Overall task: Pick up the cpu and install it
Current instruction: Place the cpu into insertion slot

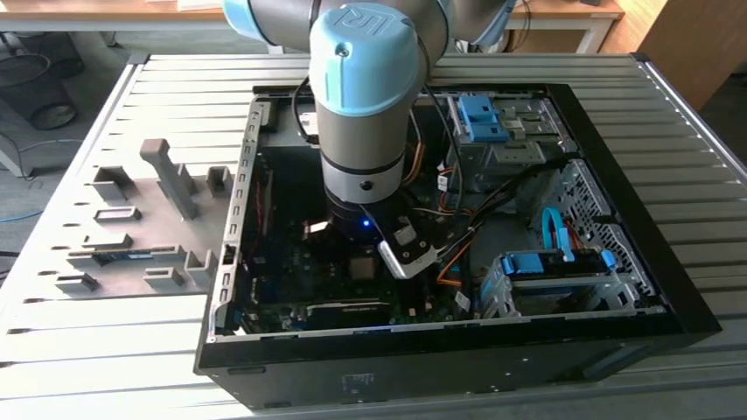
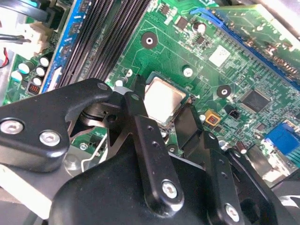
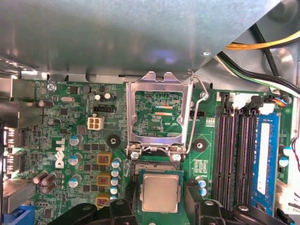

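We begin at the gripper (image 2: 164,104). Its two black fingers (image 2: 140,117) stand narrow, one on each side of the cpu (image 3: 161,192), and in both wrist views they seem not quite to touch its opposite edges. So we judge that the chip is only framed and not gripped. The cpu lies flat with its silvery face up, directly over the socket of the motherboard (image 3: 61,140). We cannot tell whether it sits fully in the socket or only rests on it. We think the edges are chosen for the grip because the face must be kept level and the underside should not be touched. Just beside the socket, the hinged socket frame (image 3: 132,112) is folded back, so that the board shows through its window. Its wire lever (image 3: 204,95) is swung away as well, which leaves the way open from above. The room around is tight. A row of small capacitors (image 3: 115,176) stands near one finger, the memory slots (image 3: 233,159) run near the other, and beyond the frame a grey metal wall (image 3: 117,33) hangs over. In the exterior view the arm (image 1: 362,114) reaches straight down into the open computer case (image 1: 636,184), with an orange cable (image 1: 417,166) close beside it. The case lies on a slatted table (image 1: 152,87), and a grey parts tray (image 1: 129,219) sits at the exterior view's left, close beside the case.
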Controlling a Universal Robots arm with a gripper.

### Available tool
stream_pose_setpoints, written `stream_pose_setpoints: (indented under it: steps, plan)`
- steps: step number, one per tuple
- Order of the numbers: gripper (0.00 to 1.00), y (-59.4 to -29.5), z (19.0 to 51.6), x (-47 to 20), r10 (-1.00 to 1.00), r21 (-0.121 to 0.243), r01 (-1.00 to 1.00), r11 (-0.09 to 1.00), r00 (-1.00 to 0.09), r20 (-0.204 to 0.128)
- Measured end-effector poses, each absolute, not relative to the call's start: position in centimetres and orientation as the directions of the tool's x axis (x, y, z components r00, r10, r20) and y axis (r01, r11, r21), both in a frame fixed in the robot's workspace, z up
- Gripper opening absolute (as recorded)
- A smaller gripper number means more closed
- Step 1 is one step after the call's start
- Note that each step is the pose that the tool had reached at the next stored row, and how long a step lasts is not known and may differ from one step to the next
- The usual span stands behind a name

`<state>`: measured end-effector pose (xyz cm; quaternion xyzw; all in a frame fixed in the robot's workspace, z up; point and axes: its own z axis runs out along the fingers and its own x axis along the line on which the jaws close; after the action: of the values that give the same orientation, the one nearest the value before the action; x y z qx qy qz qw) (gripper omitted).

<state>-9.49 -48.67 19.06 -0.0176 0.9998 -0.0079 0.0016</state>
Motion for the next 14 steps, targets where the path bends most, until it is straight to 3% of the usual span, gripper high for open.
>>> stream_pose_setpoints:
  steps: [11,13,14]
  plan:
    - [0.52,-48.67,18.93,-9.50,-0.035,-0.016,-0.035,0.999,-0.999,-0.003]
    - [0.51,-48.67,18.93,-9.50,-0.035,-0.016,-0.035,0.999,-0.999,-0.003]
    - [0.45,-48.67,18.93,-9.50,-0.035,-0.016,-0.035,0.999,-0.999,-0.003]
